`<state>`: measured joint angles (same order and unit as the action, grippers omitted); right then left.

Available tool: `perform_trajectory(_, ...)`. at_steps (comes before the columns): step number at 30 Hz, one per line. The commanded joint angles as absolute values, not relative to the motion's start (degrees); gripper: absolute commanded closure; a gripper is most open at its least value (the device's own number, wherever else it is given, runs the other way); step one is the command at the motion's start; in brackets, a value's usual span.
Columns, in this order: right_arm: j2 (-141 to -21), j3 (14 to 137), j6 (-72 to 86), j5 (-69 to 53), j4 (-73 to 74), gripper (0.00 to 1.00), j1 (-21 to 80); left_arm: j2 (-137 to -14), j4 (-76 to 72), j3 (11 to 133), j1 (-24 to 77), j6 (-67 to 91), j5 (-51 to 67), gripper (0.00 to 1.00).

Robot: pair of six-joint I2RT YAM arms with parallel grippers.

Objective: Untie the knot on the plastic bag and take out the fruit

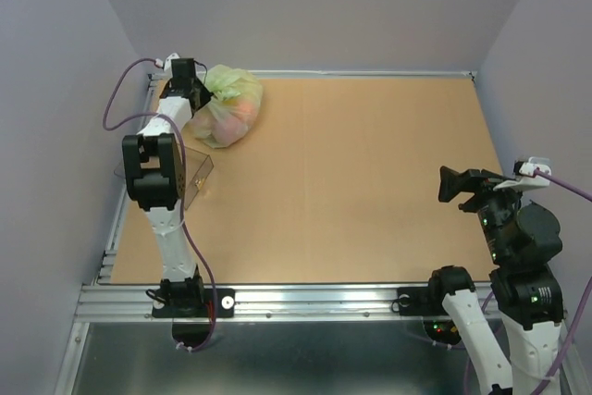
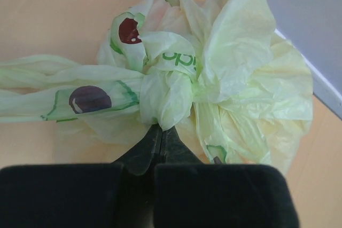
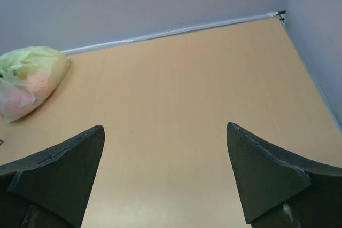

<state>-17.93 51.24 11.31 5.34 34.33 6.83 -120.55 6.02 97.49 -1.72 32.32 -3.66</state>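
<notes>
The plastic bag [image 1: 231, 104] lies at the far left of the table, pale green and tied shut. Fruit [image 1: 233, 117] shows through the film as orange and pink shapes. My left gripper [image 1: 198, 90] is at the bag's left side. In the left wrist view my left gripper [image 2: 158, 131] is shut, its tips pinching the film of the knot [image 2: 170, 81], with one handle end [image 2: 64, 97] trailing left. My right gripper [image 1: 460, 186] is open and empty at the right side, about midway back, far from the bag. The right wrist view shows the gripper [image 3: 164, 127] wide open and the bag [image 3: 32, 78] far off.
A clear rigid box [image 1: 192, 178] stands beside the left arm, near the table's left edge. The back wall rail [image 1: 351, 72] runs just behind the bag. Purple walls close in the left, back and right sides.
</notes>
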Motion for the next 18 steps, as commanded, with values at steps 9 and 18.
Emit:
perform_trajectory(9,-24.08,57.04,9.23,-4.56,32.96,0.00,7.12,-102.84,2.29,89.92,16.07,14.52,5.80,1.00)
perform_trajectory(18,-28.91,58.97,12.84,-7.64,33.05,0.00,7.12,-93.61,2.73,80.43,37.43,7.74,7.82,1.00)
